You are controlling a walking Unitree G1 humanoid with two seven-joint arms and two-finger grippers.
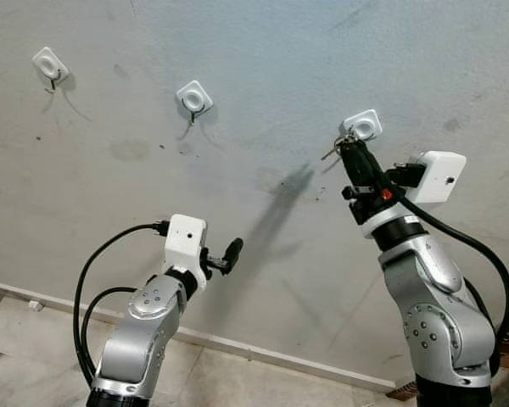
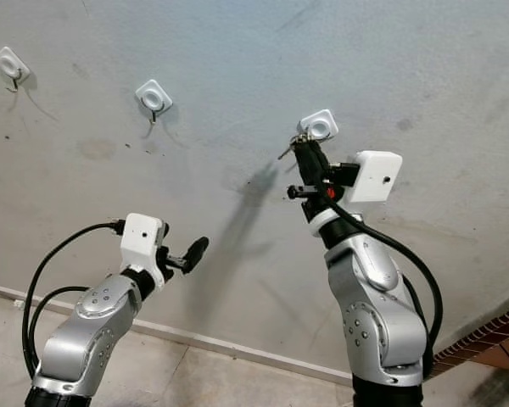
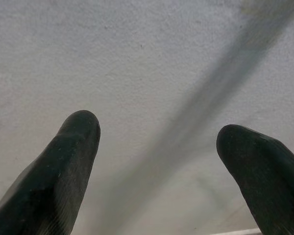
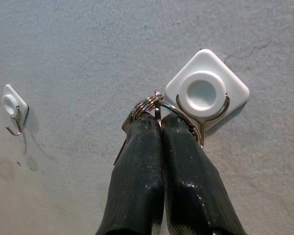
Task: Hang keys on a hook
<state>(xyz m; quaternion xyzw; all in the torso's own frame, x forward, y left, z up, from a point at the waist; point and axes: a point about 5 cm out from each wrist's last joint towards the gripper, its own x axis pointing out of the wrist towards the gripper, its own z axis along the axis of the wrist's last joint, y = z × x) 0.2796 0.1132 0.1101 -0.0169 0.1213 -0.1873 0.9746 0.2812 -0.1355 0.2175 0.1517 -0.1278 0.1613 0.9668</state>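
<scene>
Black fingers: the right gripper (image 4: 157, 120) is up at the wall, its two fingers pressed together and clamped on the keys (image 4: 146, 105).
Keys: a bunch of metal rings pinched at the fingertips, held right against the nearest hook (image 4: 206, 93), with one ring lying beside the hook's wire.
Nearest hook: a white square pad with a round centre and a thin metal wire looping below it, stuck on the wall; whether the ring is actually over the wire, I cannot tell.
Right arm: silver, stretched up and forward, with a white camera box (image 1: 437, 176) at the wrist and a black cable trailing down.
Left gripper (image 1: 230, 253): low and well apart from the hooks, fingers spread apart, holding nothing, pointed at bare wall.
Other hooks: a middle hook (image 1: 193, 97) and a far hook (image 1: 50, 64) off to the left, both bare.
Wall (image 1: 263, 51): grey, scuffed plaster, with the right arm's shadow falling across it.
</scene>
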